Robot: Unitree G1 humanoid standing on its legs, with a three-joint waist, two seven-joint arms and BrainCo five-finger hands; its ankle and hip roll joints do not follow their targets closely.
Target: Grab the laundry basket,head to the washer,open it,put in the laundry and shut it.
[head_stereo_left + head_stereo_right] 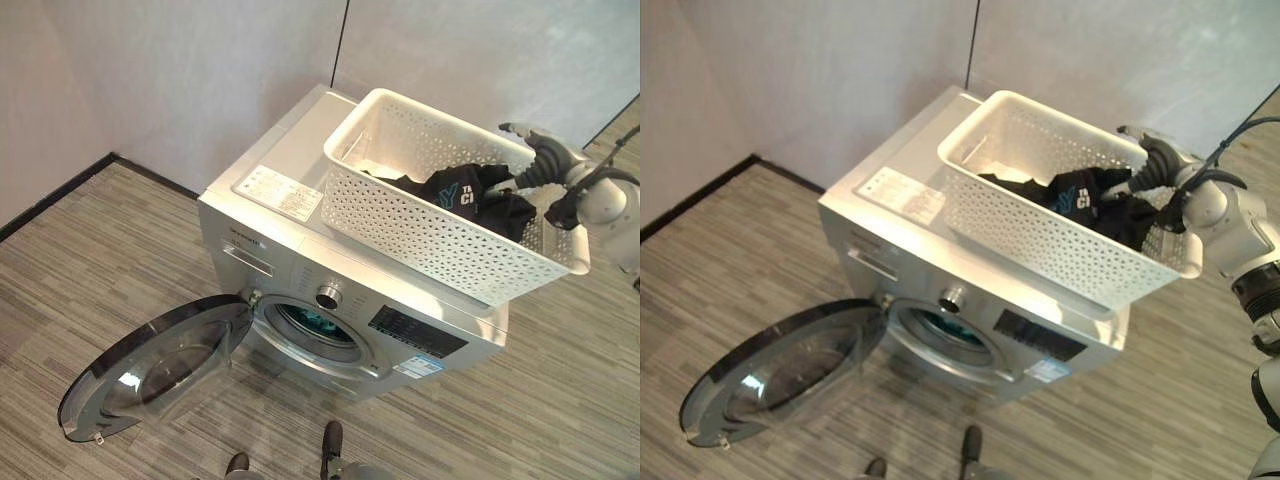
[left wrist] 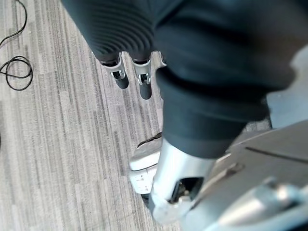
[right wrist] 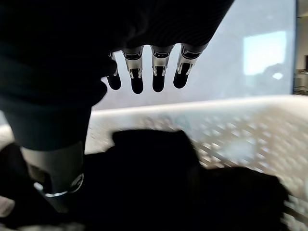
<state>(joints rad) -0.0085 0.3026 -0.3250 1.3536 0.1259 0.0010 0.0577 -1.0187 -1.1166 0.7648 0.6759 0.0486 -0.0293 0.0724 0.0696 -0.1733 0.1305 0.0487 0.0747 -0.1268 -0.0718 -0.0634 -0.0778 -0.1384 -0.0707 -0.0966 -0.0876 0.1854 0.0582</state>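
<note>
A white perforated laundry basket [image 1: 420, 225] stands on top of the silver washer [image 1: 290, 235], toward its right end. Black laundry with light print [image 1: 470, 190] lies in the basket's right half. My right hand [image 1: 548, 152] reaches in over the basket's right rim, just above the clothes. In the right wrist view its fingers [image 3: 159, 72] are straight above the dark cloth [image 3: 154, 183] and its thumb points down toward it, so the hand is open. The washer's round door [image 1: 150, 365] is swung wide open to the left, baring the drum opening [image 1: 315, 325]. My left hand [image 2: 145, 85] hangs open over the floor.
The washer stands in a corner against light walls [image 1: 200, 70] with a black baseboard [image 1: 60, 195]. The open door juts out low over the striped grey floor [image 1: 90, 260] at the front left.
</note>
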